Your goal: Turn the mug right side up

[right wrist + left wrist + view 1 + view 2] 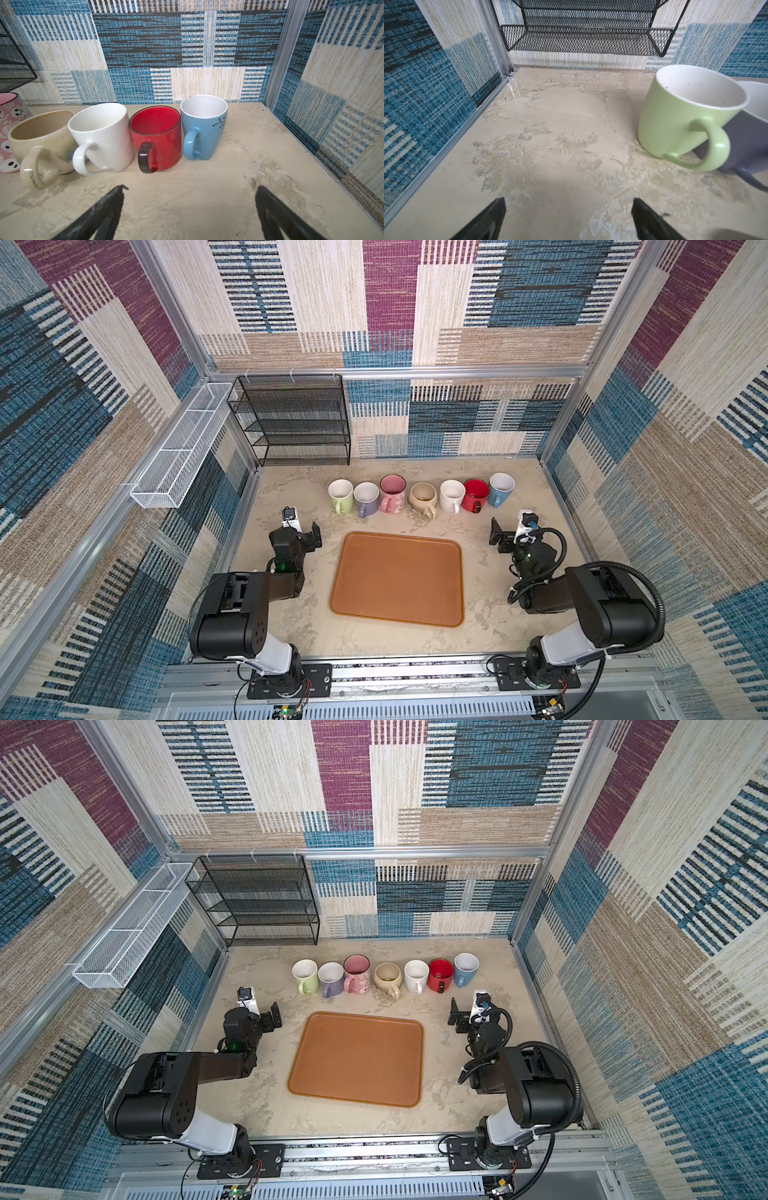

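Several mugs stand in a row near the back wall, every one with its mouth up: green mug (pixel 340 497) (pixel 683 116), purple (pixel 366 498), pink (pixel 392 492), beige (pixel 423 498), white (pixel 452 495) (pixel 104 135), red (pixel 476 494) (pixel 158 135), blue (pixel 500 488) (pixel 204 128). I see no upside-down mug. My left gripper (pixel 305 531) (pixel 569 201) hangs open over bare table, left of the green mug. My right gripper (pixel 509 533) (pixel 191 187) is open too, just in front of the red and blue mugs, touching nothing.
A brown tray (pixel 399 578) lies between the two arms, nothing on it. A black wire shelf (pixel 291 418) stands at the back left, and a white wire basket (pixel 183 448) hangs on the left wall. Patterned walls close in the table on three sides.
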You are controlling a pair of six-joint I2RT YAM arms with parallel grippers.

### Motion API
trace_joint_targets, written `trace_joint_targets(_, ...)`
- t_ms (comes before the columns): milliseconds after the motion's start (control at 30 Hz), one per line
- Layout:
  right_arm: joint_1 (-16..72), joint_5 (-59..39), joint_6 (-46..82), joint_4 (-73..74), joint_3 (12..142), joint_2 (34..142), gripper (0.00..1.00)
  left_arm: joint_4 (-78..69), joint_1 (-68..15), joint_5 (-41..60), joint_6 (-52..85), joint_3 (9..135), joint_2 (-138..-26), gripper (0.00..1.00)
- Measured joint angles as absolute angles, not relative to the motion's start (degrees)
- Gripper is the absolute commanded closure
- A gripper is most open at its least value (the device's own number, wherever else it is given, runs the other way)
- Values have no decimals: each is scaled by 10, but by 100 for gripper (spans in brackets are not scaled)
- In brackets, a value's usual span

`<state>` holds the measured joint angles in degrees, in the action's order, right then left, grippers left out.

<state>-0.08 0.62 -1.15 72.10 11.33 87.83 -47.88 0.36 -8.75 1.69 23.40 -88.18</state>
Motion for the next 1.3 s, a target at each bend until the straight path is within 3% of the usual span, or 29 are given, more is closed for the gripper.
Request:
trace_joint_targets(867,-1,6,-11,721,110,878,0,-519,1,-93,17,199,-874,1)
trace_joint_targets(1100,-1,6,-11,730,98,874,0,-604,0,-91,15,130,-884,1)
trace_joint_targets(1300,-1,6,-11,729,111,877,0,-547,0,-91,16,211,-877,1)
